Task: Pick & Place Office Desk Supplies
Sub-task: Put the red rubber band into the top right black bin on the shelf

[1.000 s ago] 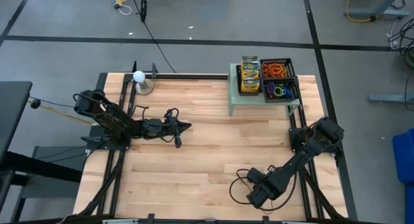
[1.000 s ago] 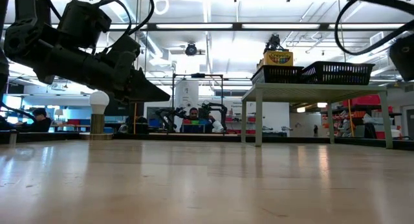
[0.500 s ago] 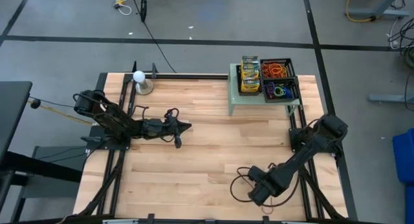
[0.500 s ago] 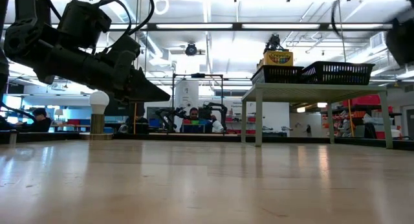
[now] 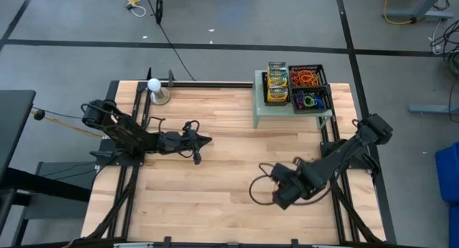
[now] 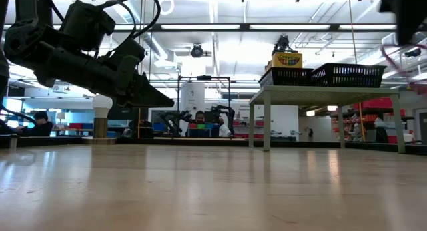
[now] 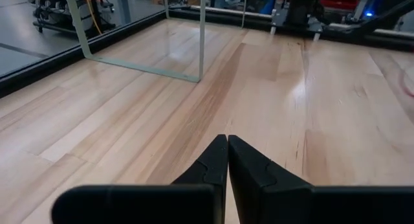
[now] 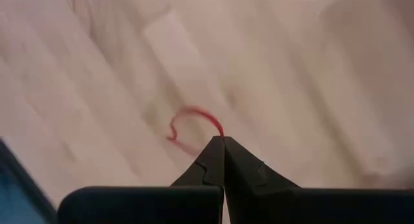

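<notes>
My right gripper point(image 8: 223, 141) is shut on a thin red rubber band point(image 8: 191, 122). It hovers over the near right part of the table point(image 5: 278, 198). In the low view it is a dark blur at the upper right point(image 6: 403, 14) with a faint red curve point(image 6: 393, 57) below it. More rubber bands point(image 5: 307, 77) lie in black baskets and yellow-green crayon boxes point(image 5: 277, 83) stand beside them, all on a small raised stand point(image 5: 269, 112). My left gripper point(image 5: 206, 140) point(image 7: 226, 141) is shut on nothing and hangs above the left middle of the table. My right gripper pinches the red rubber band at one point of its loop point(image 8: 218, 130) between the ends of the two fingers. The rest of the loop sticks out past the fingertips, slack and curled. It looks lifted clear of the wood.
A white ball on a small stand point(image 5: 154, 90) sits at the far left corner. The raised stand with the baskets fills the far right corner. Bare wood point(image 5: 229, 169) stretches between the two arms. A loose cable loop point(image 5: 255, 191) hangs by the right wrist.
My right gripper has swung away from the near edge toward the far edge, now shut, moving fast enough to blur its wrist view. The upper arm has swung toward the table's right edge. The left arm has kept still.
</notes>
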